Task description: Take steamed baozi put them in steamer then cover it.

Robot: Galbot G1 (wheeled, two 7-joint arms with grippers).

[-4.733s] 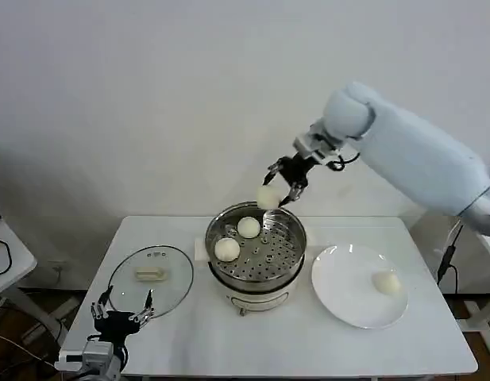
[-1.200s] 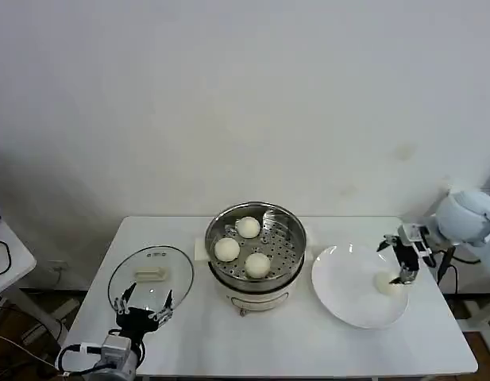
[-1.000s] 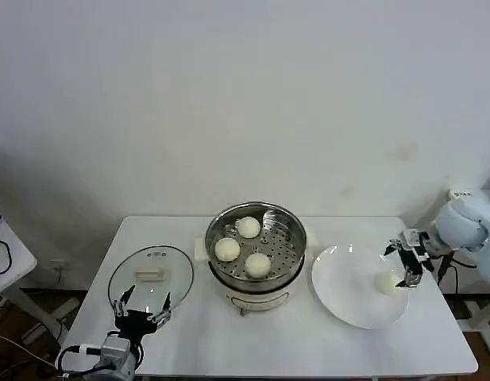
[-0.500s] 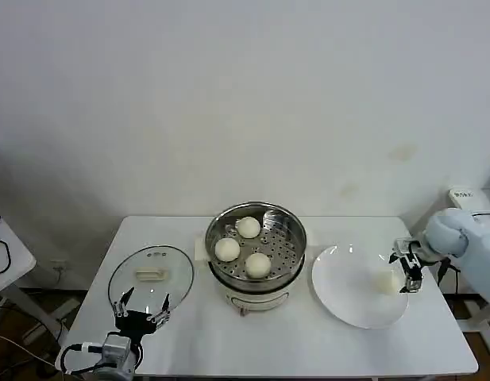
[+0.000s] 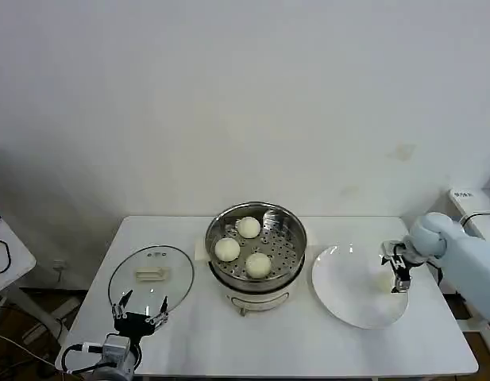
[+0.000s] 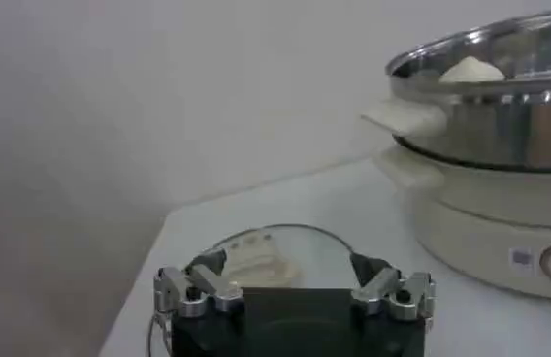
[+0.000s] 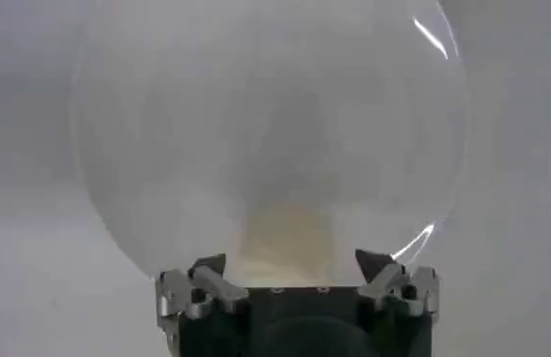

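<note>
1. The left claw [image 5: 138, 316] hovers above the near left edge of the white worktop [image 5: 229, 333], just in front of the glass lid [image 5: 151, 278]; its fingers [image 6: 190, 287] are spread wide with nothing between them.
2. The lid lies flat on the worktop, left of the steamer [image 5: 256, 255], with its cream handle [image 5: 149, 275] facing up.
3. The steamer stands uncovered in the middle of the worktop on its white base. Three buns rest on the perforated tray: one at the back [image 5: 248, 228], one on the left [image 5: 226, 249] and one at the front [image 5: 258, 264].
4. A white plate [image 5: 344, 298] lies right of the steamer, close to it but apart.
5. The right claw [image 5: 397, 270] is down at the right side of the plate. Its fingers [image 7: 208, 276] stand open on either side of the last bun [image 7: 288, 241], which still lies on the plate; whether they touch it cannot be told.
</note>
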